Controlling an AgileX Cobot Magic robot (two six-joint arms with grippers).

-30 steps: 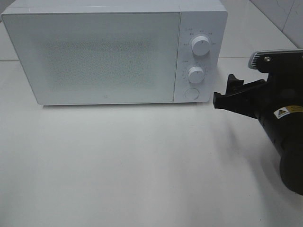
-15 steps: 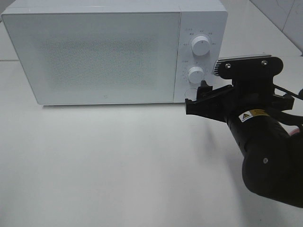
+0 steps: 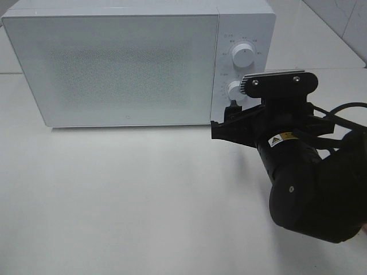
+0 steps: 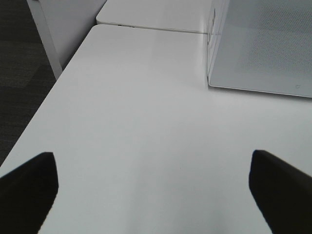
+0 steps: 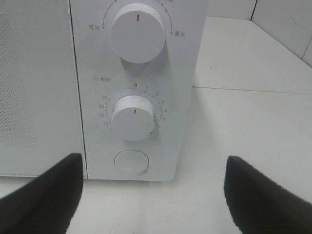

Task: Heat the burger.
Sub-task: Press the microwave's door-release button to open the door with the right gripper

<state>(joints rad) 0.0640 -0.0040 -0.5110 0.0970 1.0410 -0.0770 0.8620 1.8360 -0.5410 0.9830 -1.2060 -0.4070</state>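
Observation:
The burger is not in view in any frame. A white microwave stands at the back of the table with its door shut. My right gripper is open and empty, right in front of the microwave's control panel. In the right wrist view the right gripper has its jaws wide apart, level with the round door button, below the timer knob and the power knob. My left gripper is open and empty over bare table, left of the microwave.
The white table stretches in front of the microwave. Its left edge drops to a dark floor. A second white surface adjoins behind. The right arm's black body fills the right foreground.
My right arm has moved left and forward, from the table's right side to directly in front of the microwave's control panel, now covering the lower panel in the high view.

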